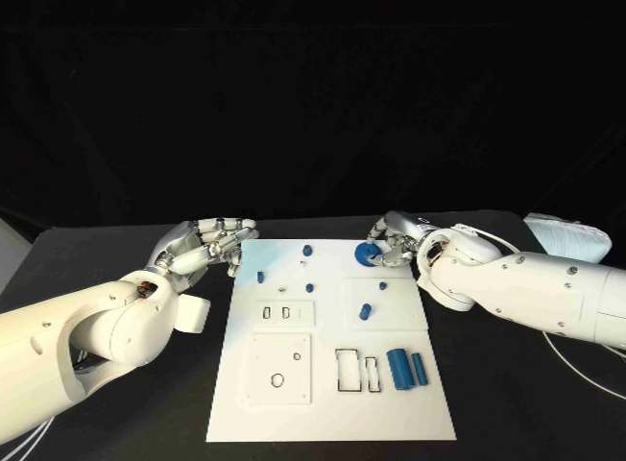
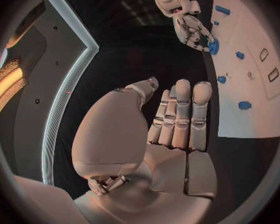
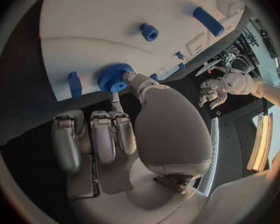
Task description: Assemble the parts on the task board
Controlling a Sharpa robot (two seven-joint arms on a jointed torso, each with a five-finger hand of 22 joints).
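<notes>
the right hand [image 1: 397,242] pinches a small blue gear [image 1: 365,252] at the far edge of the task board [image 1: 327,403]. the left hand [image 1: 203,246] holds nothing, fingers straight. the gear looks light, hard and bumpy, so grab its toothed rim

place: robotics lab | evidence: black table [image 1: 535,403], black backdrop, white task board [image 1: 327,403]

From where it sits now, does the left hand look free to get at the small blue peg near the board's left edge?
Probably yes. The left hand holds nothing and hovers at the far left corner of the white task board, with nothing between it and the small blue peg. The right hand is busy at the blue gear-like wheel.
</notes>
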